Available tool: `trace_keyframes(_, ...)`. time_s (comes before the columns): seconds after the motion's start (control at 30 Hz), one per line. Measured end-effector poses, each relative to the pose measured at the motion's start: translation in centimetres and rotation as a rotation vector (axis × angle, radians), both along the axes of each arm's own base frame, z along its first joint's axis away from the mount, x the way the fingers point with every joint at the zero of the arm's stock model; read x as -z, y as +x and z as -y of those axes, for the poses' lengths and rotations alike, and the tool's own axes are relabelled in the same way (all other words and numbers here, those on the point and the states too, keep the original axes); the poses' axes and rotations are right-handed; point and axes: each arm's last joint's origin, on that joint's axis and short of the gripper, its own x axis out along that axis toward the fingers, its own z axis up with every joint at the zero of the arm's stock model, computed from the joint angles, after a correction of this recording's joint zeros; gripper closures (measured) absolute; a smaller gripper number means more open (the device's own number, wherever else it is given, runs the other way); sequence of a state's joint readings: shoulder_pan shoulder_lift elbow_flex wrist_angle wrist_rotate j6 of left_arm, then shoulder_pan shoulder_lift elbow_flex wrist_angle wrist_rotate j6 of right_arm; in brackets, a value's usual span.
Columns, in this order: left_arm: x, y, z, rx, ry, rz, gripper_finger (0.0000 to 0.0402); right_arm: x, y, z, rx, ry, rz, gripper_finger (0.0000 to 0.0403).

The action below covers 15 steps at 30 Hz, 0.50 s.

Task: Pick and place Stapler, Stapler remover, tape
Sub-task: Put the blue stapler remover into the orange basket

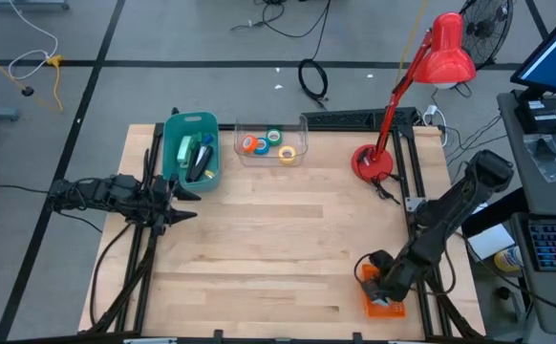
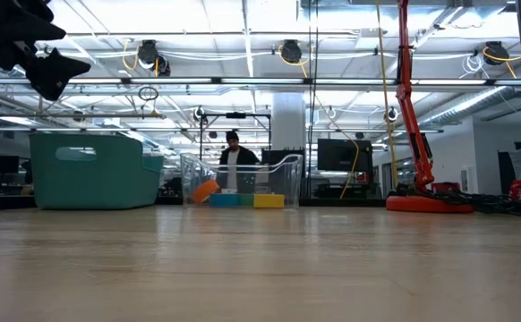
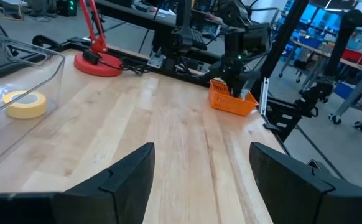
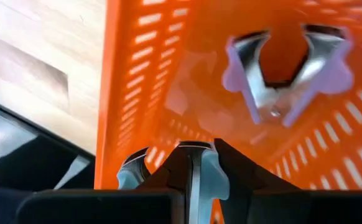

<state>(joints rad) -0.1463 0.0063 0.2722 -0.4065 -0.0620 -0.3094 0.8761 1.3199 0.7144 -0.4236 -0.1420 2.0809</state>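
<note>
My right gripper [image 1: 378,279] points down into a small orange basket [image 1: 389,306] at the table's near right corner, its fingers shut around a pale blue and metal piece. A lilac stapler remover [image 4: 287,68] with metal claws lies on the basket's floor beyond the fingers. Orange, blue, green and yellow tape rolls [image 1: 270,145] lie in a clear box [image 1: 302,129] at the far edge. The yellow roll [image 3: 24,104] also shows in the left wrist view. My left gripper [image 1: 184,206] waits open above the table's left side, beside a teal bin [image 1: 175,143]. My right gripper comes from above into the orange basket and pinches a thin metal strip [image 4: 194,177] with pale blue plastic on either side [image 4: 130,175], seemingly a second stapler remover. The fingers hide most of it, and whether it rests on the basket floor cannot be told.
The teal bin holds green, blue and dark items [image 1: 198,158]. A red desk lamp [image 1: 372,161] stands on the far right of the table, its cable beside it. Bare wood [image 1: 278,248] fills the middle. A person [image 2: 234,161] stands far behind the table.
</note>
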Motion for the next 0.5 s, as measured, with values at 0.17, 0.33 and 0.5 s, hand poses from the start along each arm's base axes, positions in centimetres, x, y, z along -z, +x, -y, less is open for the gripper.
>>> trace_keyframes(0.17, 0.0, 0.0, 0.0, -0.002, -0.014, -0.001, 0.0135, 1.0, 0.0, -1.0, 0.016, -0.059, 0.019, 0.0367)
trace_keyframes(0.33, 0.0, 0.0, 0.0, -0.002, -0.014, -0.002, 0.0135, 2.0, -0.6, -1.4, 0.025, -0.124, -0.022, 0.0362)
trace_keyframes(0.5, 0.0, 0.0, 0.0, -0.002, -0.014, -0.002, 0.0135, 2.3, -0.8, -1.3, 0.041, -0.153, -0.052, 0.0359)
